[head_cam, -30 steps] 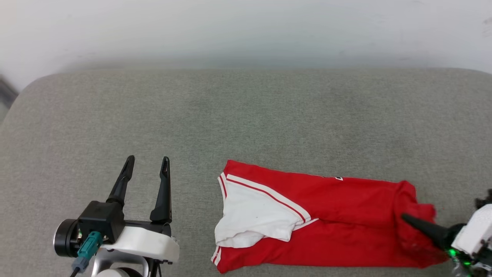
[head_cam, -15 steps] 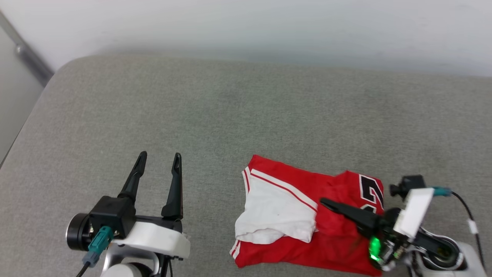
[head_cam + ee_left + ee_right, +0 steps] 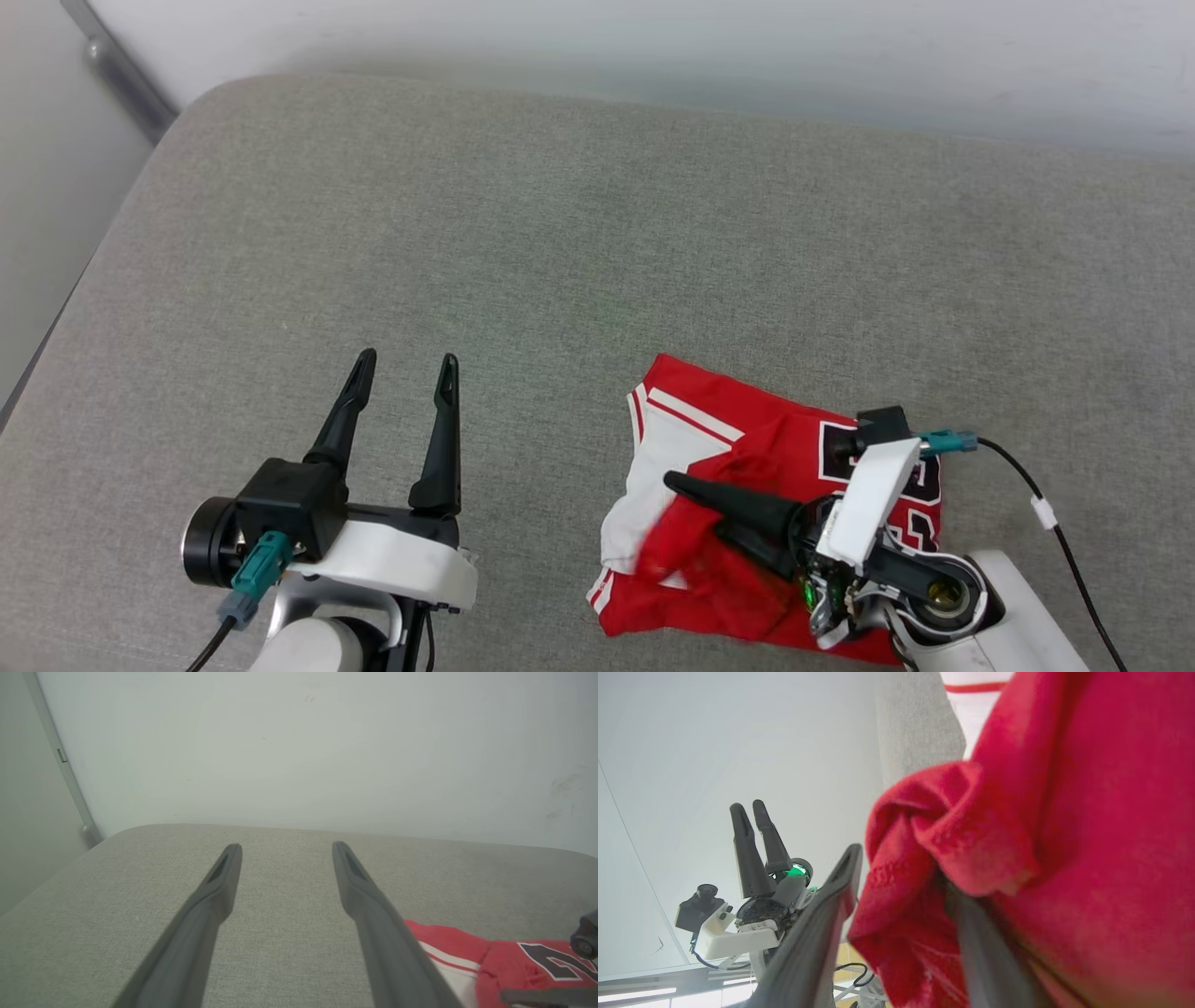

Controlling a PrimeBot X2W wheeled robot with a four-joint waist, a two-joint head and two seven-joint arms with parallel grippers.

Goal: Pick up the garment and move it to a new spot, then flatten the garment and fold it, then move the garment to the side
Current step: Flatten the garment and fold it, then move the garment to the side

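The garment (image 3: 775,439), red with a white sleeve and black print, lies folded on the grey cushion at the lower right of the head view. My right gripper (image 3: 691,504) is over it, pointing left, its jaws apart. A loose red fold hangs between and over its fingers (image 3: 822,914) in the right wrist view, where the garment (image 3: 1087,812) hides the far finger's tip. My left gripper (image 3: 408,359) stands open and empty to the left of the garment, apart from it. The left gripper (image 3: 287,847) points at the wall, with the garment (image 3: 514,961) at its lower right.
The grey cushion (image 3: 560,233) stretches wide behind and left of the garment. Its rounded left edge drops off near a metal strip (image 3: 121,84) on the wall. A white wall runs along the back. A cable (image 3: 1046,513) trails from my right wrist.
My right gripper has carried the garment's right end leftward over the rest, folding it, and its jaws have parted. The head camera has shifted. The left gripper stays open.
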